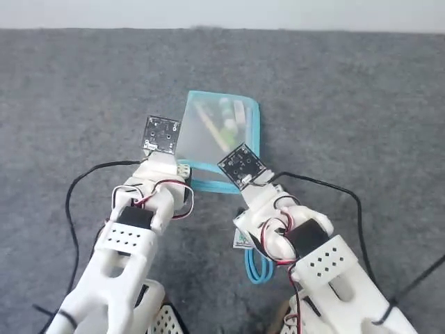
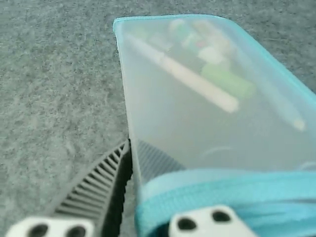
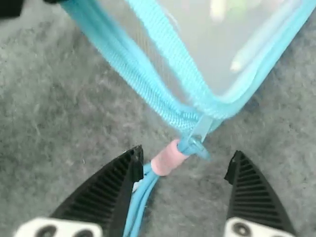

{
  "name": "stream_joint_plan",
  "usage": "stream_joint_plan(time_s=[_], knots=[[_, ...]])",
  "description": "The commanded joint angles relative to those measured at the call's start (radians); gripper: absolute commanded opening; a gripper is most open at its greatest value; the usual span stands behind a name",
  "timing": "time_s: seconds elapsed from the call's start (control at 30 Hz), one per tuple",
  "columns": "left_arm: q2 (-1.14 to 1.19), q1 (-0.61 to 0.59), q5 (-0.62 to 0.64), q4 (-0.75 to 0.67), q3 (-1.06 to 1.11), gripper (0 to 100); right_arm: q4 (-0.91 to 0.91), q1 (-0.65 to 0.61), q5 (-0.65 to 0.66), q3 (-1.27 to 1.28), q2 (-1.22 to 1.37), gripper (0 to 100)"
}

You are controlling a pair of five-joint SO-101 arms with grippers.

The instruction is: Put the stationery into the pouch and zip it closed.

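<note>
A translucent pouch (image 1: pixel 221 136) with turquoise trim lies on the grey carpet, holding a white pen (image 2: pixel 190 79) and green stationery (image 2: pixel 228 82). My left gripper (image 1: pixel 183 172) is shut on the pouch's near corner by the zip band (image 2: pixel 232 190), with one ribbed finger (image 2: pixel 106 182) showing beside the pouch. My right gripper (image 3: pixel 187 154) is open at the pouch's other near corner. The zip pull (image 3: pixel 197 132), its pink sleeve (image 3: pixel 166 159) and a blue cord (image 3: pixel 138 207) lie between its fingers (image 3: pixel 112 186), untouched. The slider sits at the pouch's corner.
The blue cord loop (image 1: pixel 259 267) trails back on the carpet under my right arm. Black cables (image 1: pixel 73 202) run beside both arms. Bare carpet (image 1: pixel 361 97) surrounds the pouch on the far side and to both sides.
</note>
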Motion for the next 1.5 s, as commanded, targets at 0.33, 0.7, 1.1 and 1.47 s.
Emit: stream_joint_plan(time_s=[0.33,0.7,1.1,1.47], knots=[[-0.002,-0.008,0.017,-0.014,-0.012,1,-0.147,0.047,-0.048,-0.075,0.268,32.1],[-0.002,-0.006,0.017,-0.014,-0.007,1,-0.306,0.151,-0.041,-0.077,0.387,0.2],[0.000,-0.005,0.017,-0.038,-0.010,1,0.151,0.077,0.124,-0.387,0.168,0.6],[0.002,-0.005,0.018,-0.040,-0.007,1,0.311,-0.259,0.207,-0.694,0.328,0.6]])
